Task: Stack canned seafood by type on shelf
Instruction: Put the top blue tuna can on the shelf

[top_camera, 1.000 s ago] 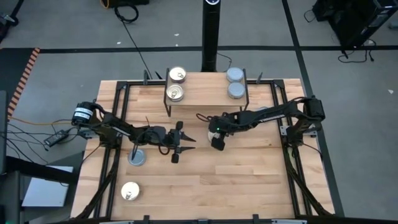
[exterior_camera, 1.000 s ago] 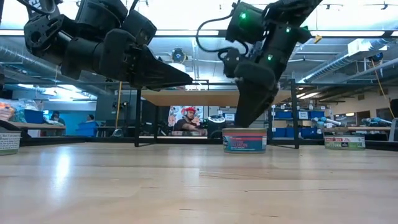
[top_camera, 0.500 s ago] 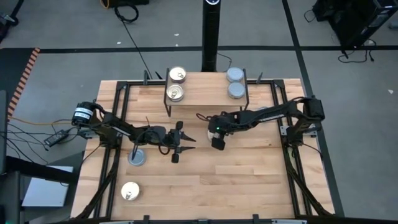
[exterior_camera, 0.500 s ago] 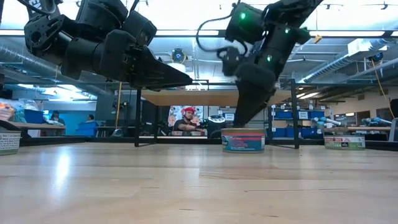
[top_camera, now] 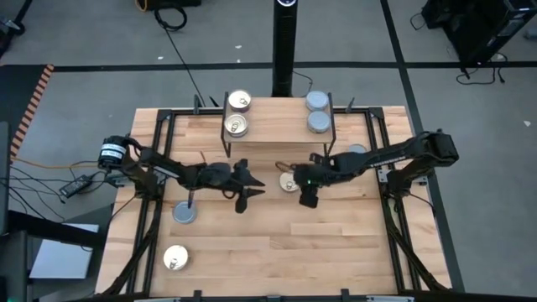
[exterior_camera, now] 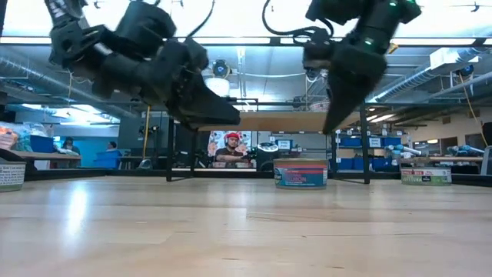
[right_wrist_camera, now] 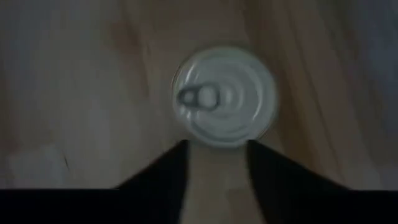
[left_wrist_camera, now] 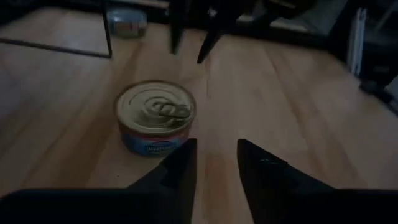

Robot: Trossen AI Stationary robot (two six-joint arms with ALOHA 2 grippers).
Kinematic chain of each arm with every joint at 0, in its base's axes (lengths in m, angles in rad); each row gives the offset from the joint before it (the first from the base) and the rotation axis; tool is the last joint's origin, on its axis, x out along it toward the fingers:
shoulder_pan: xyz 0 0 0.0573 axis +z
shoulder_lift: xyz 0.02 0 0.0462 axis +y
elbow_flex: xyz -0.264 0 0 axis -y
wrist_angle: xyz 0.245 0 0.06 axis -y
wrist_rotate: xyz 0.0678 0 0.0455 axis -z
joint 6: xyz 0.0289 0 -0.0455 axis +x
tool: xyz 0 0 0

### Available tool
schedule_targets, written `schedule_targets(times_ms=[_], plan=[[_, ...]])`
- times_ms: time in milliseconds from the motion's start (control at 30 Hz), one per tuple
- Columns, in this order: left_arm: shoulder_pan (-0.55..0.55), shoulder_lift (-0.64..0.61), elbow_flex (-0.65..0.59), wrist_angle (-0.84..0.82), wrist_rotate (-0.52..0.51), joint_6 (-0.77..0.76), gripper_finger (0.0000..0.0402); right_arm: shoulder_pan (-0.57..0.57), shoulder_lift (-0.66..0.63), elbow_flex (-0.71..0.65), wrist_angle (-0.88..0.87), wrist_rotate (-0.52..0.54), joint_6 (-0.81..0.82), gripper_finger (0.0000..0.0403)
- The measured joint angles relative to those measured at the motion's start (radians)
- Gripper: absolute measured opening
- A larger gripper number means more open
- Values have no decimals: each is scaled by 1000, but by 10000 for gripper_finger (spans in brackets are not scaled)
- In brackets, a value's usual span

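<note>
Both arms reach mid-table, left hand and right hand slightly parted.

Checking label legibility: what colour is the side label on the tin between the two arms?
Blue with a red band on the tin, clearest in the low view.

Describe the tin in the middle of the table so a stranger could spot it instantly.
On the wooden tabletop, in front of the shelf, one tin stands alone between the two arms. Its lid is gold with a pull tab, unlike the grey-lidded tin by the left arm.
</note>
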Motion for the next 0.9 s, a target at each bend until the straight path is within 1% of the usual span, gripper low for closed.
schedule_targets(times_ms=[100, 133, 167, 267, 333, 433, 567, 733, 833, 900], plan=[[10, 0, 91, -153, 49, 114, 89, 27, 1, -58, 35, 43, 4, 37], [9, 0, 123, -206, 66, 176, 80, 33, 0, -75, 54, 67, 7, 19], [7, 0, 157, -261, 79, 239, 72, 37, -2, -91, 70, 93, 12, 15], [1, 13, 270, -431, 89, 383, 58, 39, -4, -131, 122, 125, 35, 27], [0, 37, 339, -538, 85, 452, 58, 39, -4, -157, 153, 135, 41, 28], [0, 103, 424, -634, 80, 536, 67, 47, -7, -186, 183, 143, 46, 12], [0, 183, 504, -686, 78, 622, 97, 77, -37, -211, 169, 169, 56, 9], [0, 243, 554, -705, 76, 650, 142, 142, -152, -271, 122, 247, 116, 5], [0, 274, 567, -687, 52, 652, 160, 172, -242, -331, 168, 296, 152, 5], [3, 276, 565, -685, 23, 661, 166, 184, -288, -371, 240, 318, 152, 5]])
